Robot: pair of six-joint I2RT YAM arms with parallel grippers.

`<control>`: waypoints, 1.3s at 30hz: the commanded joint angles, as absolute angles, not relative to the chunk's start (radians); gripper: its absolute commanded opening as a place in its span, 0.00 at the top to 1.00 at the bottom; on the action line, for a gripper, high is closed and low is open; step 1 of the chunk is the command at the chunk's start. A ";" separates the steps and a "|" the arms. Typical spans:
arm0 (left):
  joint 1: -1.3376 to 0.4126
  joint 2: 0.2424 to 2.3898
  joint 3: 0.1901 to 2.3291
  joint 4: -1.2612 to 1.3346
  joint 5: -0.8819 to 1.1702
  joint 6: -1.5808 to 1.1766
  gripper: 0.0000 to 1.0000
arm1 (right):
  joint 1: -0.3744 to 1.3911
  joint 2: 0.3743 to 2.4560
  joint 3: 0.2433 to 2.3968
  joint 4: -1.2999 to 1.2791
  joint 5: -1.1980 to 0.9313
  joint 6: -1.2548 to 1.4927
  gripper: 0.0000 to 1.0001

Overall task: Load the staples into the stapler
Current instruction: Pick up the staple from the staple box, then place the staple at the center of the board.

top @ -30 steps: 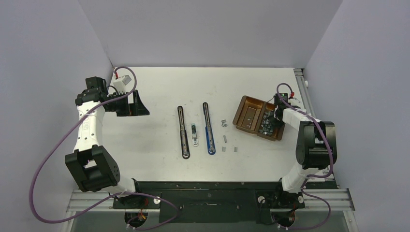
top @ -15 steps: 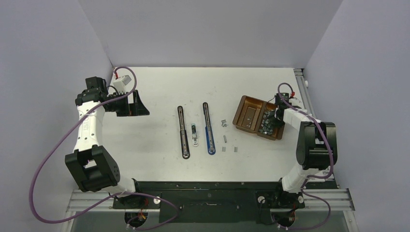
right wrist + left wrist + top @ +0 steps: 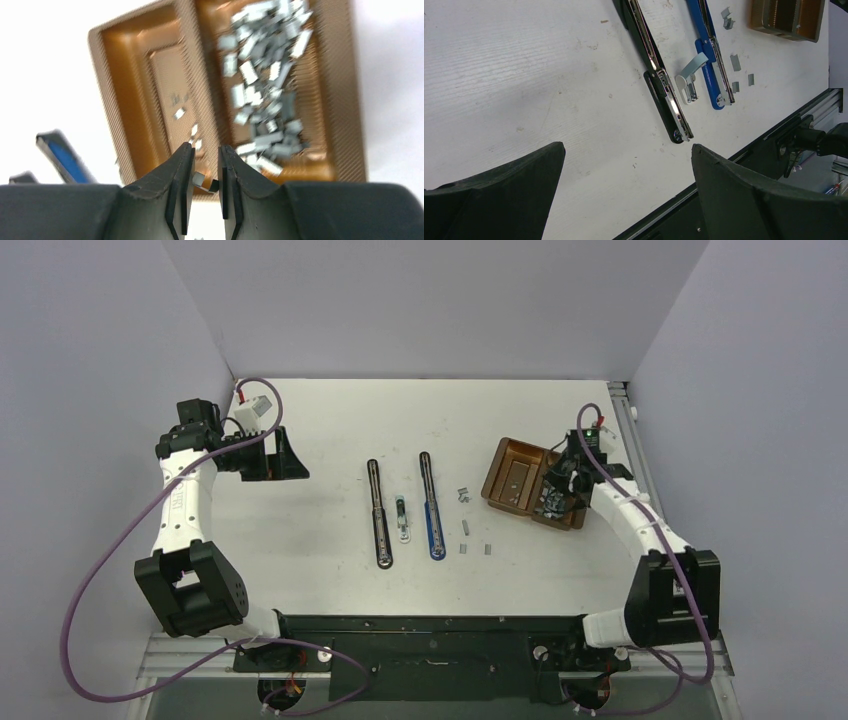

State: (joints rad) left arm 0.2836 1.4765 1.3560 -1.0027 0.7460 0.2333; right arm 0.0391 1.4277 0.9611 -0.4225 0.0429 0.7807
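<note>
My right gripper (image 3: 205, 150) hangs above the brown tray (image 3: 130, 75), shut on one small silver staple strip (image 3: 202, 181) that bridges its pads. A heap of staples (image 3: 265, 85) fills the tray's right compartment. In the top view the right gripper (image 3: 560, 485) is over that compartment. A black stapler (image 3: 378, 512) and a blue stapler (image 3: 431, 505) lie opened flat side by side at mid-table. My left gripper (image 3: 288, 455) stands wide open at the far left, holding nothing; its wrist view shows both staplers (image 3: 659, 80) ahead.
Loose staple strips (image 3: 466, 526) lie on the table between the blue stapler and the tray (image 3: 510, 475). A small white and pale-blue tool (image 3: 401, 519) sits between the two staplers. The black base rail (image 3: 440, 625) runs along the near edge.
The right arm's elbow swung outward and its wrist rose from the tray's right compartment. The jaws narrowed a little onto a staple strip. The left arm stayed still.
</note>
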 commanded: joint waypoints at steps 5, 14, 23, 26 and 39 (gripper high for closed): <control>0.293 1.450 1.395 -1.020 0.778 0.256 0.04 | 0.380 1.231 0.857 -0.529 0.037 0.771 0.91; 0.293 1.432 1.397 -1.037 0.779 0.264 0.04 | 0.654 1.270 0.725 -0.457 0.013 0.763 0.91; 0.294 1.420 1.390 -1.042 0.779 0.262 0.04 | 0.755 1.355 0.695 -0.466 -0.014 0.722 0.91; 0.293 1.421 1.391 -1.040 0.780 0.258 0.04 | 0.758 1.395 0.685 -0.460 -0.053 0.693 0.90; 0.294 1.419 1.387 -1.039 0.772 0.258 0.04 | 0.763 1.449 0.675 -0.490 -0.058 0.640 0.70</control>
State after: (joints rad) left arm 0.2836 1.4475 1.3560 -1.0378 0.7460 0.2478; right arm 0.7547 1.4120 0.6910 -0.4515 -0.0708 0.6655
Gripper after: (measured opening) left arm 0.962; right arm 0.284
